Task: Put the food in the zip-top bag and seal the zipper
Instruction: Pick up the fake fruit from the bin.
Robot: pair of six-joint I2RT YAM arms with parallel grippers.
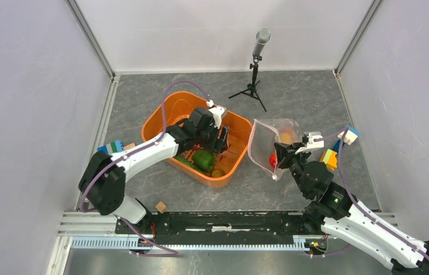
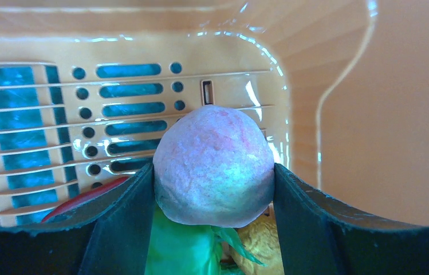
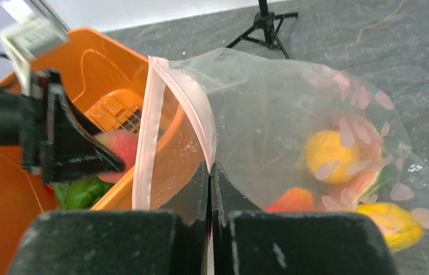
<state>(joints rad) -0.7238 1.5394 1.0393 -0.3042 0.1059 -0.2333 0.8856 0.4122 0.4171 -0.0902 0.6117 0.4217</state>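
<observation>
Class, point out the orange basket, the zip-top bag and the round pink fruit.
orange basket [image 1: 174,109]: top view, far wall.
zip-top bag [image 3: 269,114]: right wrist view, clear wall.
round pink fruit [image 2: 215,166]: left wrist view, middle.

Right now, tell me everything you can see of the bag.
The bag is clear, crinkly plastic printed with pink dots, with a pink zipper strip along its mouth. It lies on the grey table just right of the orange basket, its mouth open and facing the basket. The right gripper, shut, pinches the mouth edge and holds it up. Inside lie yellow pieces and an orange-red one.
</observation>
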